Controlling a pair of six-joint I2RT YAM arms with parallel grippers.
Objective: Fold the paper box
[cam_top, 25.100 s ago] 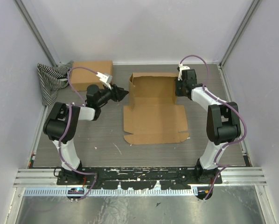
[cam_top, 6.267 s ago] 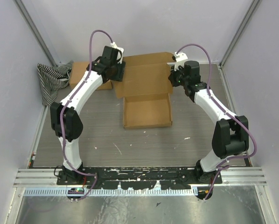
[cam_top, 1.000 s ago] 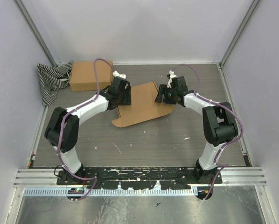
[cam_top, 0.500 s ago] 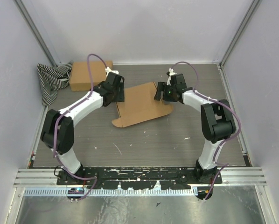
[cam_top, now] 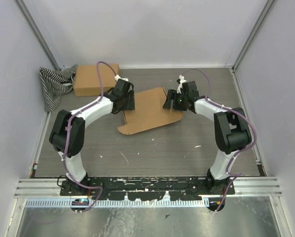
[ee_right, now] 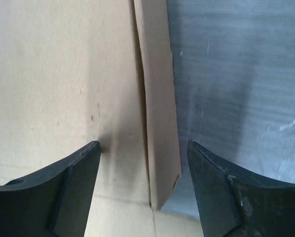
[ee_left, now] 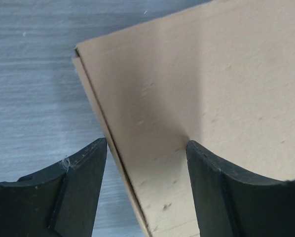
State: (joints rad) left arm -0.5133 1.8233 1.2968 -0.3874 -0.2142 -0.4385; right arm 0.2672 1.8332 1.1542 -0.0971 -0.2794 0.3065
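A striped cloth point(cam_top: 53, 86) and a closed cardboard box point(cam_top: 93, 79) are being kept at the far-left corner of the grey wood-grain table point(cam_top: 152, 148), enclosed by pale walls point(cam_top: 137, 29). The folded-up paper box point(cam_top: 150, 109) is lying mid-table between 2 grippers. The left gripper point(ee_left: 145, 143) is being held spread over its left edge, and the right gripper point(ee_right: 143, 143) spread over its right edge.

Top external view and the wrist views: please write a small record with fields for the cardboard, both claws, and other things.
task object: cardboard box, folded up, lid over its side walls
left claw: open, over the box's left edge
right claw: open, over the box's right edge
other things: closed brown box, striped cloth, far left corner
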